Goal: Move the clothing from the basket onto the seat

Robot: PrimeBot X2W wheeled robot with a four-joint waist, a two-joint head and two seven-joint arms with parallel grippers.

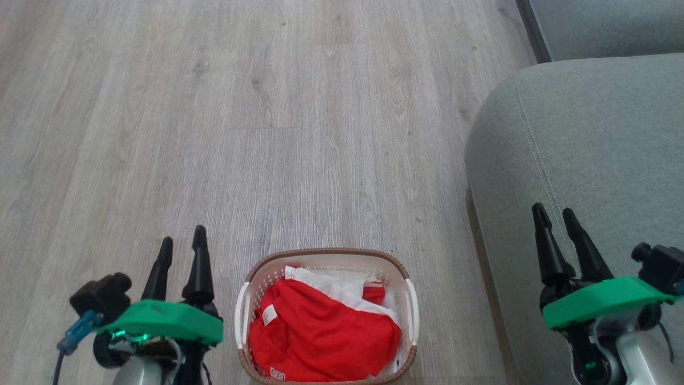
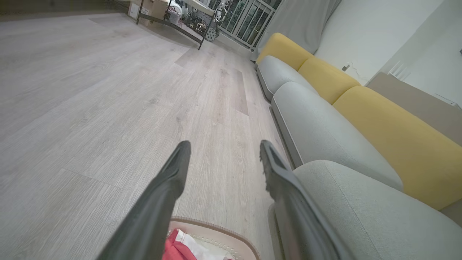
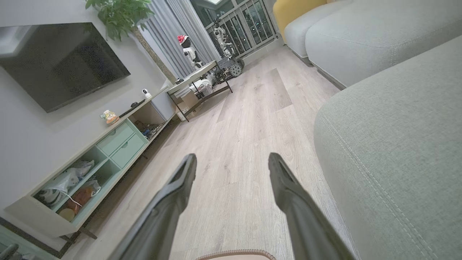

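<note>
Television (image 3: 61,61) from right wrist view, clothing (image 1: 320,337) from head

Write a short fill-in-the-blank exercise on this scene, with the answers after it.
1. The clothing in the basket is mostly ____ in colour.
2. The basket stands on the ____, beside the seat.
3. The left gripper and the right gripper are both ____.
4. The seat lies on the robot's ____ side of the basket.
Missing words: red; floor; open; right.
</note>
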